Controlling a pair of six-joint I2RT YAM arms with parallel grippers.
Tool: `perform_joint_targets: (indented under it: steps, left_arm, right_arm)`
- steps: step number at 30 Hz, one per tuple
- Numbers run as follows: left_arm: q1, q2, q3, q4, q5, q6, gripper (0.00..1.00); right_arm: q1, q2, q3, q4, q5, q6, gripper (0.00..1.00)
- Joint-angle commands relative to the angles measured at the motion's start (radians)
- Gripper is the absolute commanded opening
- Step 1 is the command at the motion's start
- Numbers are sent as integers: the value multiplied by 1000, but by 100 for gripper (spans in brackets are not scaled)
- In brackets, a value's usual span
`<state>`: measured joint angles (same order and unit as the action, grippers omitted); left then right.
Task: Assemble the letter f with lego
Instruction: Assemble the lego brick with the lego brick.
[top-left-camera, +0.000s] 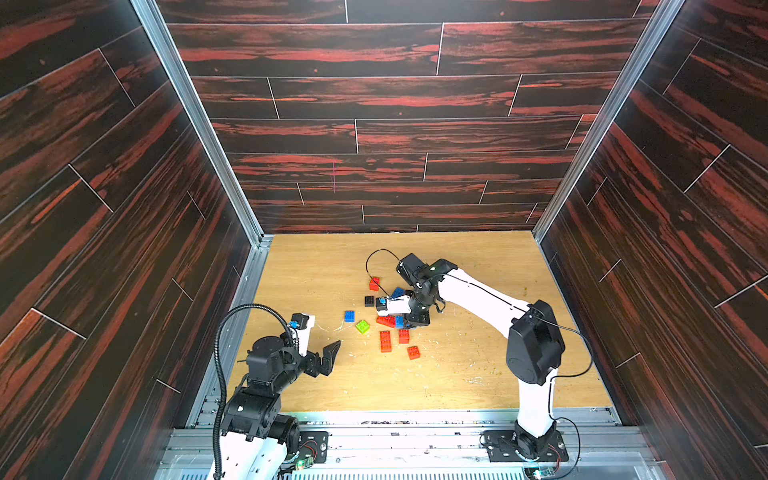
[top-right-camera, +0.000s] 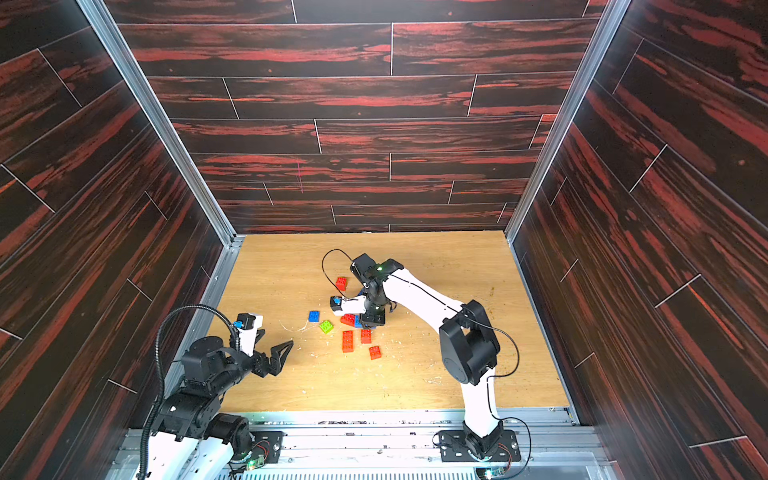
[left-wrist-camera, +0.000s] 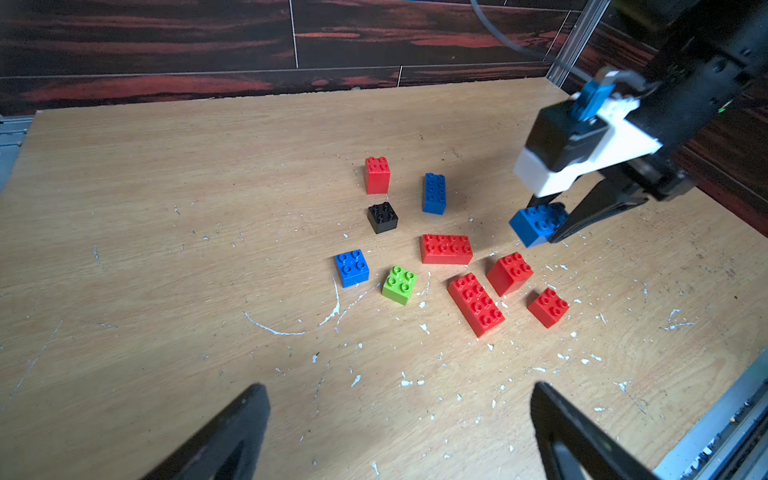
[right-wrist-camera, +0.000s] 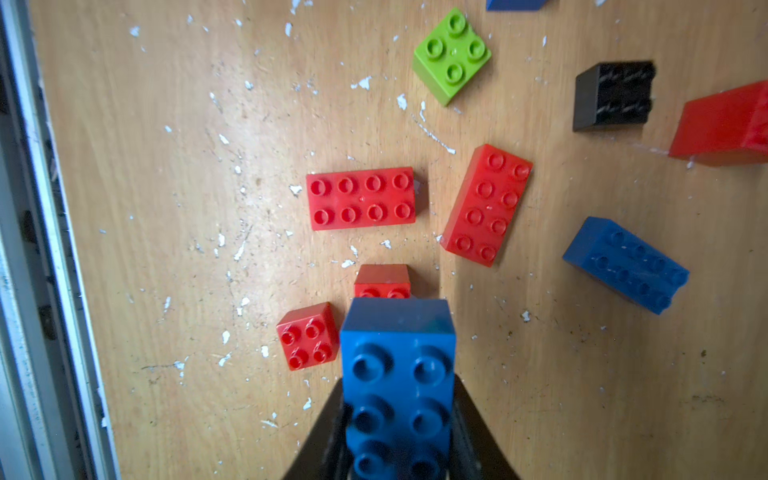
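Note:
The lego lies scattered mid-table. My right gripper (right-wrist-camera: 398, 401) is shut on a blue oblong brick (right-wrist-camera: 397, 365), studs up, held low beside a red oblong brick (left-wrist-camera: 446, 248) and a red square brick (left-wrist-camera: 509, 273). Nearby lie another red oblong (left-wrist-camera: 476, 303), a red square (left-wrist-camera: 547, 307), a lime green square (left-wrist-camera: 399, 285), a blue square (left-wrist-camera: 351, 268), a black square (left-wrist-camera: 382, 217), a second blue oblong (left-wrist-camera: 434, 193) and a far red square (left-wrist-camera: 377, 174). My left gripper (top-left-camera: 328, 357) hangs open and empty, left of the bricks.
The wooden table (top-left-camera: 478, 365) is flecked with white chips. Dark wood-grain walls (top-left-camera: 374, 187) close in the back and both sides. A metal rail (top-left-camera: 415, 419) runs along the front edge. The right arm (top-left-camera: 478, 295) reaches across from the right.

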<state>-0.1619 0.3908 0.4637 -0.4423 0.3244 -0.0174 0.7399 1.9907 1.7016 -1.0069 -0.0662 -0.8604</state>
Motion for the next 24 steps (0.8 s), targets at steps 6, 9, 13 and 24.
perform_joint_targets:
  steps: [6,9,13,24]
  left_arm:
    - [-4,-4,3,-10,21,12,100]
    - [-4,-6,3,-10,21,12,100]
    - [-4,-5,3,-10,24,13,100]
    - [-4,-7,2,-12,26,14,100]
  right_arm:
    - [13,23,17,-31,5,72,23]
    - [22,31,9,-24,6,83,22]
    - [36,36,-10,-10,1,86,22]
    - [45,62,-10,-18,-14,64,22]
